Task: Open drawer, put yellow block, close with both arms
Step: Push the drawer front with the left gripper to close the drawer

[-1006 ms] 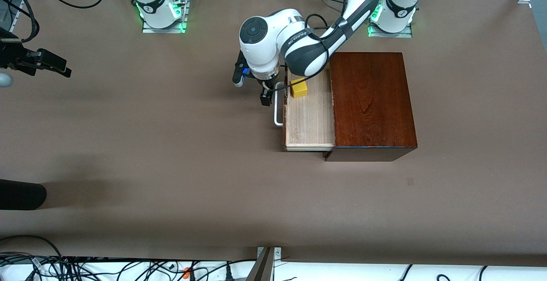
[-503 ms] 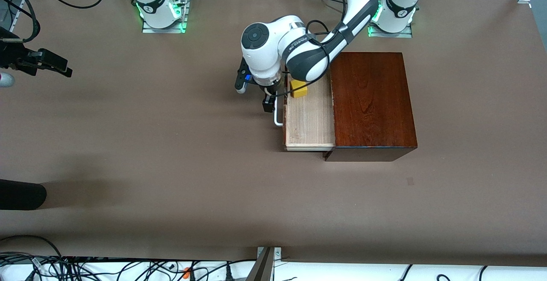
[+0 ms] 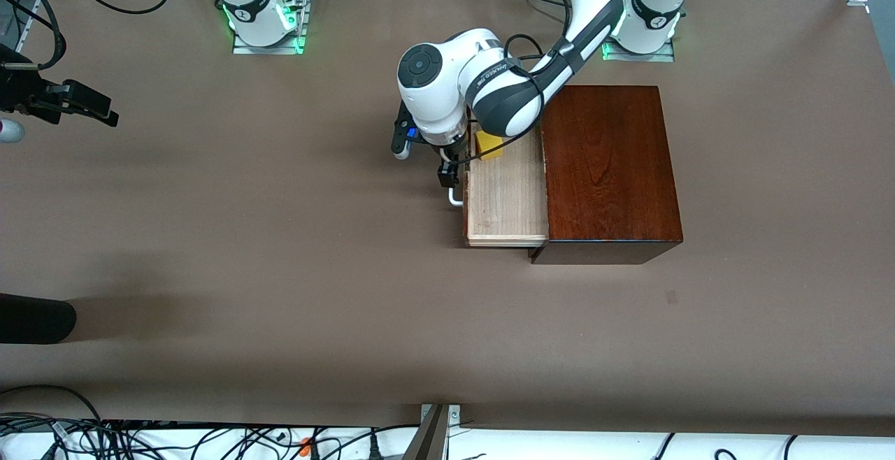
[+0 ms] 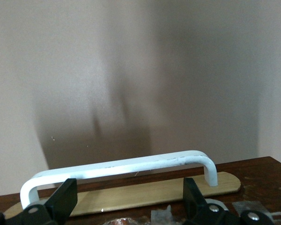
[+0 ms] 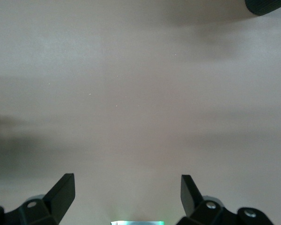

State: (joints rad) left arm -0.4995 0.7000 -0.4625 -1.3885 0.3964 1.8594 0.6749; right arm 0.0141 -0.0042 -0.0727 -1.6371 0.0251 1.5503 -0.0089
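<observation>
The drawer (image 3: 507, 198) stands partly pulled out of the dark mahogany box (image 3: 610, 166). The yellow block (image 3: 489, 146) lies in the tray at the end farthest from the front camera, partly hidden by the left arm. My left gripper (image 3: 447, 175) is open and empty, low beside the white handle (image 3: 455, 198). In the left wrist view the handle (image 4: 122, 165) runs across just ahead of the gripper (image 4: 129, 200), with the drawer's dark front (image 4: 257, 176) under it. My right gripper (image 3: 105, 114) waits open and empty at the right arm's end of the table, and it shows over bare table (image 5: 127, 194).
A black rounded object (image 3: 35, 318) juts in at the right arm's end, nearer the front camera. Cables (image 3: 140, 439) and a metal bracket (image 3: 435, 432) lie along the table's near edge. Brown table (image 3: 280, 236) spreads in front of the drawer.
My left gripper has moved nearer to the front camera and closer to the drawer's handle, covering more of it. The drawer, the block and the right gripper have stayed put.
</observation>
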